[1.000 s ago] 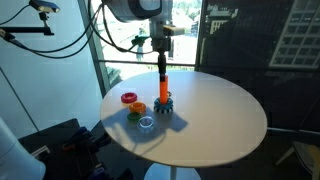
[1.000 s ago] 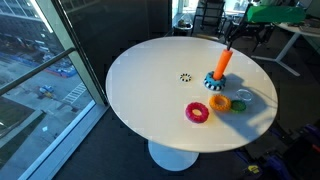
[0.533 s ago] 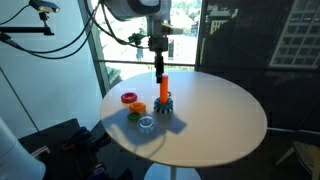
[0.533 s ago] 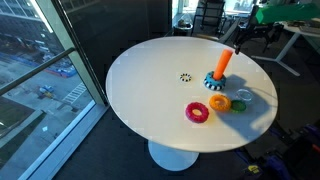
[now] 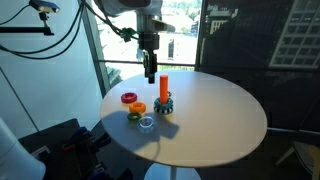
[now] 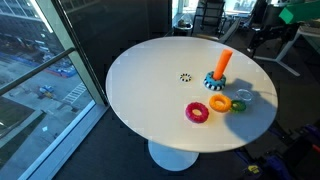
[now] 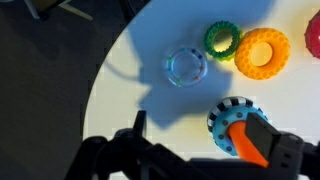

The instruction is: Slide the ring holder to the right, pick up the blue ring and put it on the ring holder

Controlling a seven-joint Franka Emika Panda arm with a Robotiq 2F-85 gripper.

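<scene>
- End effector (image 5: 149, 70) hangs in the upper middle of an exterior view, above the table (image 5: 225, 120) and just left of the top of the ring holder (image 5: 163, 86), clear of it.
- In the wrist view its dark fingers (image 7: 138, 128) stand well apart along the bottom edge. The jaws are spread wide, with nothing gripped and nothing touched.
- The ring holder stands upright on the table, and its orange peg rises at the lower right of the wrist view (image 7: 250, 142).
- The blue ring (image 7: 232, 112) already sits around the foot of the peg, lying flat on the table. Both exterior views show it there (image 6: 217, 83).
- An orange ring (image 7: 262, 52) and a green ring (image 7: 222, 40) lie touching each other at the upper right of the wrist view.
- A pale clear ring (image 7: 186, 67) lies near them, to their left and apart from the blue ring.
- A pink ring (image 6: 196, 112) lies just left of the orange ring in an exterior view, near the front edge of the table.
</scene>
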